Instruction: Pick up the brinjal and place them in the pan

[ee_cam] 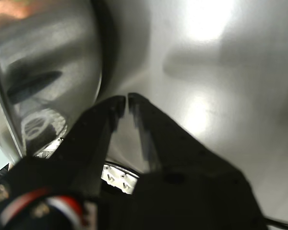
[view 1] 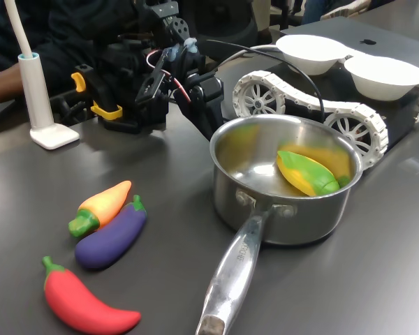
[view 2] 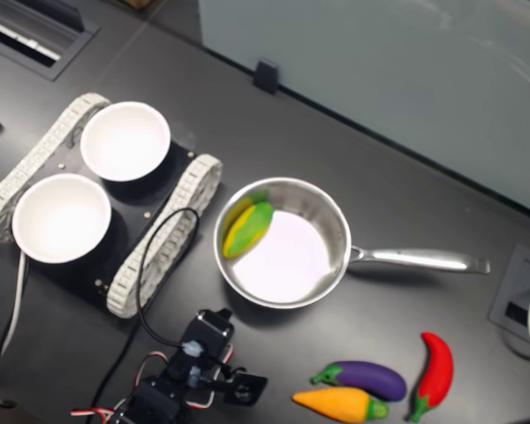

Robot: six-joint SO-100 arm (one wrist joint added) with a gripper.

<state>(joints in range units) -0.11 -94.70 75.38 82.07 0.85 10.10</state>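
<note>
- Purple and plump, the brinjal [view 1: 110, 236] lies on the dark bench [view 1: 160, 181] at the lower left of the first exterior view, touching an orange carrot [view 1: 102, 206], with a red chilli [view 1: 84, 302] near it.
- In the second exterior view the brinjal sits low and right of centre, well apart from the arm.
- Shiny steel, the pan [view 1: 283, 213] stands mid-frame with its long handle toward the lower edge; a yellow-green toy corn cob [view 1: 306, 173] already lies inside.
- In the wrist view the hand [ee_cam: 126, 101] is clenched on nothing, fingertips almost touching, just beside the pan's outer wall.
- Two white bowls [view 2: 124, 141] rest on a tracked vehicle [view 2: 163, 243] at the second exterior view's left.
- Judging from this, the reach has not begun: the pick is yet to start.
- Next, the arm should swing clear of the pan, release the hand wide, and descend over the brinjal's middle without nudging the carrot.
</note>
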